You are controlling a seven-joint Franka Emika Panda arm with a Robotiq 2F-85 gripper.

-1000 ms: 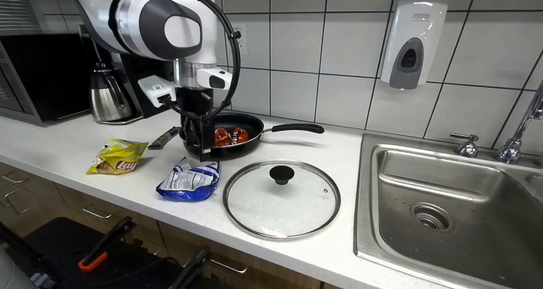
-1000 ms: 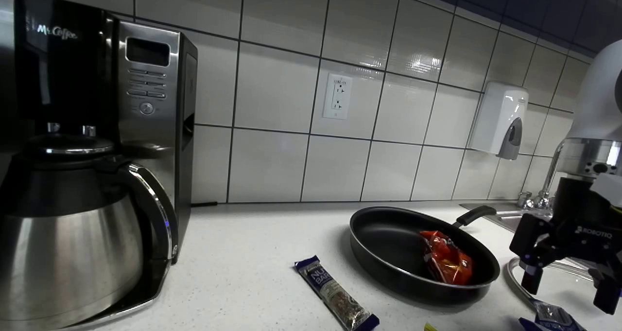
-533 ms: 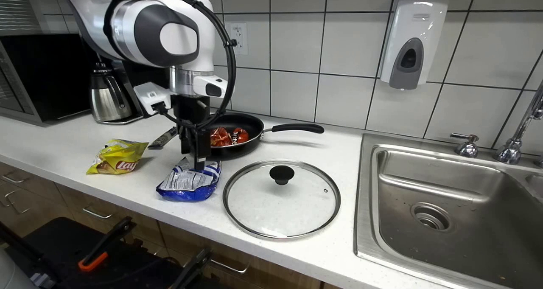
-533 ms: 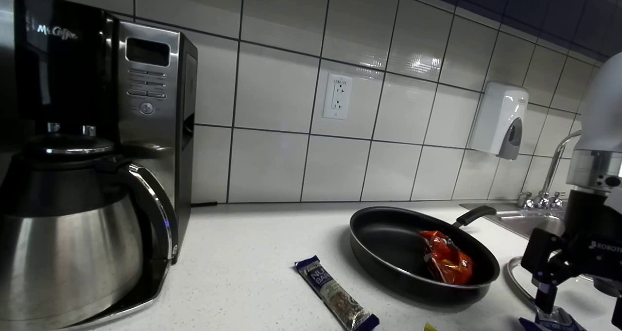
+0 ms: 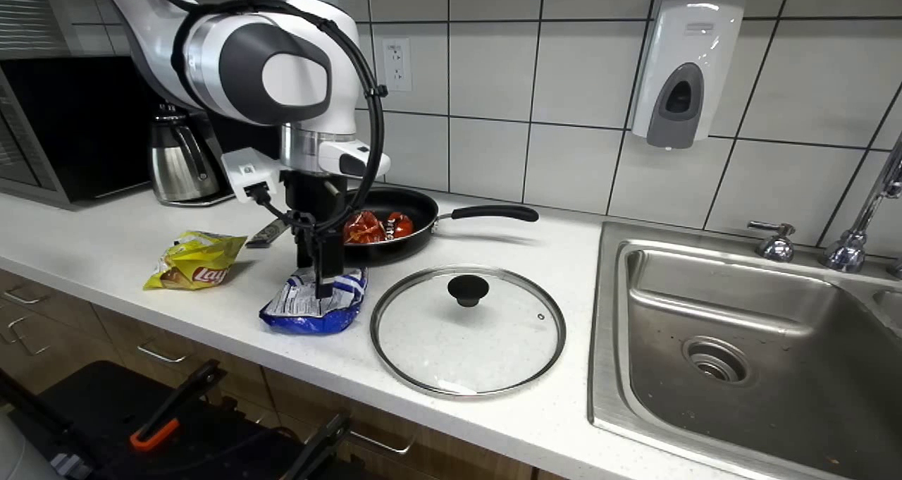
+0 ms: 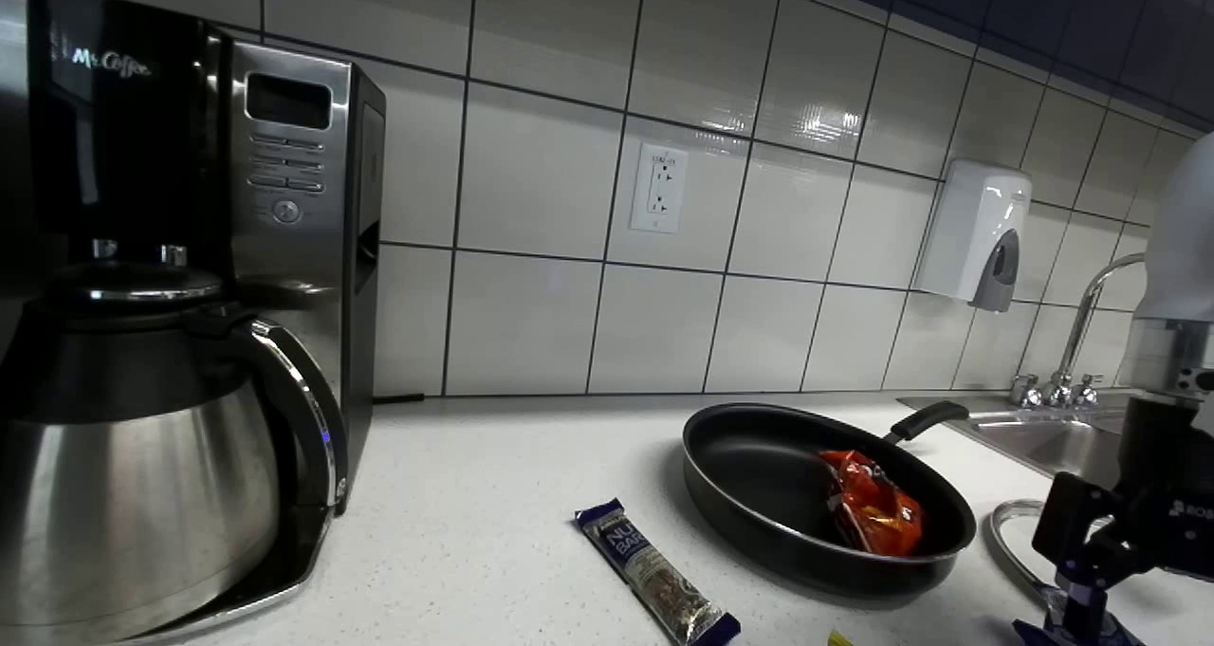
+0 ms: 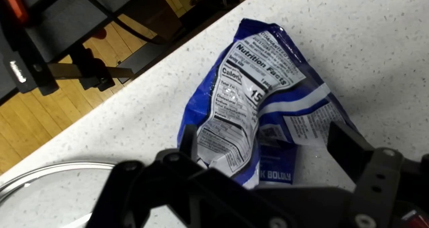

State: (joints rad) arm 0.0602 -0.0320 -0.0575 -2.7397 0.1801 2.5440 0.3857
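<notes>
The gripper has just been lowered towards the blue bag, which lies at the centre of the wrist view, its lower part framed by the jaws. These are spread wide, nothing held; whether the bag is touched cannot be told. It is thus judged within reach but not gripped. Since the earlier frames the gripper has been shifted down and slightly left in an exterior view, where bag, lid and pan are left unmoved.
</notes>
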